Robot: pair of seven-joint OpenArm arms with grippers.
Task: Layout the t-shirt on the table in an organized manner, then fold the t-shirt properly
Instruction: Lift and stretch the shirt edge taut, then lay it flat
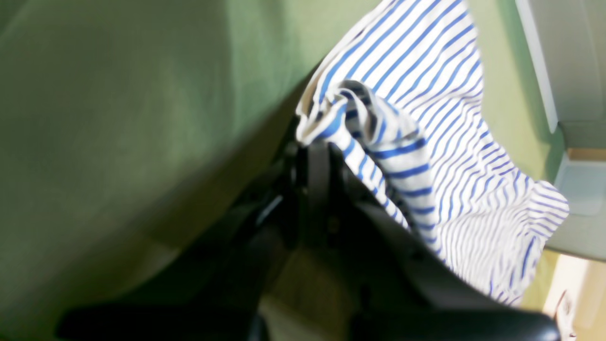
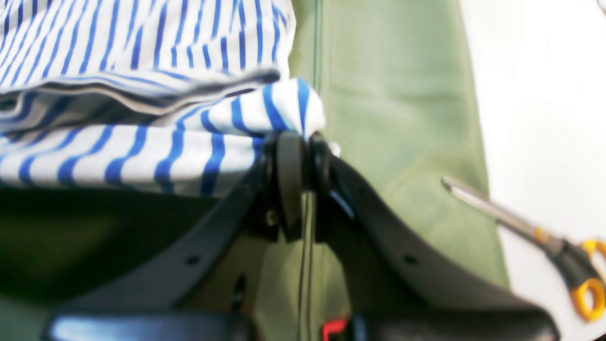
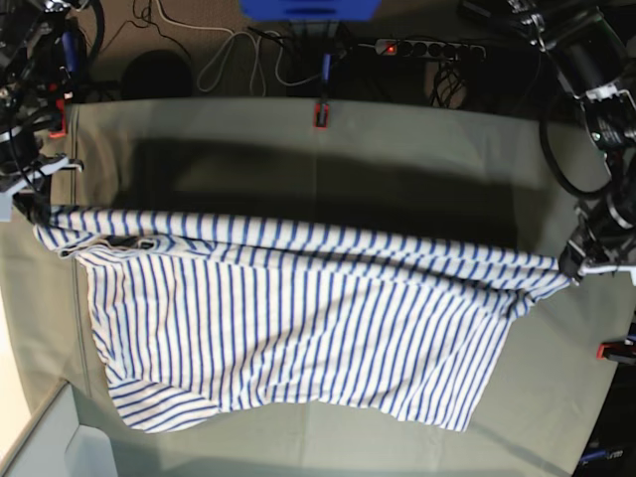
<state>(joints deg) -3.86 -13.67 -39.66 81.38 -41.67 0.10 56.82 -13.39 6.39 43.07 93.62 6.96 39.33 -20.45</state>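
Observation:
The white, blue-striped t-shirt (image 3: 298,318) is stretched wide across the table (image 3: 417,149), held up by one edge between both grippers while the rest drapes toward the front. In the base view my left gripper (image 3: 574,264) is at the right, shut on a bunched corner of the t-shirt (image 1: 378,137). The left wrist view shows its black fingers (image 1: 315,156) pinching the cloth. At the left of the base view, my right gripper (image 3: 35,214) is shut on the opposite corner. In the right wrist view its pads (image 2: 289,156) clamp a fold of the t-shirt (image 2: 142,151).
Red clamps (image 3: 321,114) (image 3: 616,350) sit on the table's edges. Scissors with yellow handles (image 2: 544,237) lie on a white surface beyond the table edge. A grey bin (image 3: 50,442) stands at the front left. Cables and a power strip (image 3: 427,47) lie behind the table.

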